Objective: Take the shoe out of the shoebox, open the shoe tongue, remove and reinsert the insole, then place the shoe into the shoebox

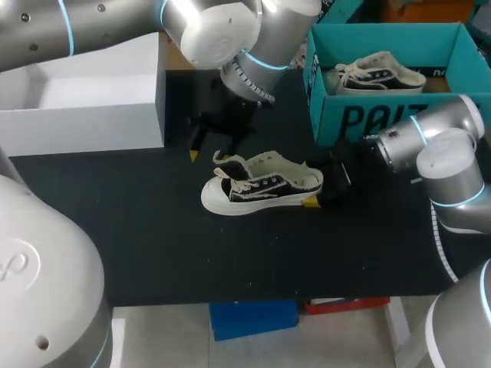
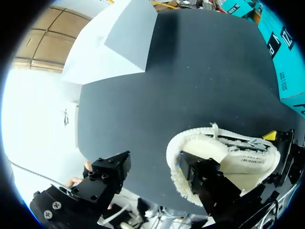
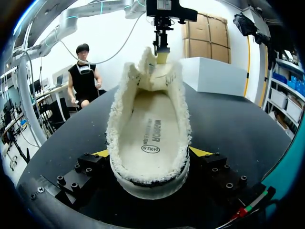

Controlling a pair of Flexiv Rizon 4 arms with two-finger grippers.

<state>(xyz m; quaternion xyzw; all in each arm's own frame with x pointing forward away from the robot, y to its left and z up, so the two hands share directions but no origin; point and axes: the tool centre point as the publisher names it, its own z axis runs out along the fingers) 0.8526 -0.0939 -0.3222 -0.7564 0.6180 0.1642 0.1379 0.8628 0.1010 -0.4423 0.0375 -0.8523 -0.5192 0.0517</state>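
A black-and-white sneaker point(image 1: 261, 188) with fleecy cream lining lies on the black table, toe toward my left arm. My right gripper point(image 1: 316, 192) is at its heel. In the right wrist view its yellow-tipped fingers point(image 3: 102, 153) press the heel of the sneaker point(image 3: 119, 138) from both sides, and the insole point(image 3: 152, 138) lies flat inside. My left gripper point(image 1: 207, 149) hovers over the toe end, open. In the left wrist view its fingers point(image 2: 108, 172) stand wide apart, one of them over the sneaker's point(image 2: 200, 145) mouth by the raised tongue. The teal shoebox point(image 1: 383, 115) stands at the back right.
A second sneaker point(image 1: 380, 73) lies inside the teal shoebox. A large white box point(image 1: 84, 100) stands at the back left, close behind my left arm. Bare black mat lies in front of the sneaker, toward the near edge.
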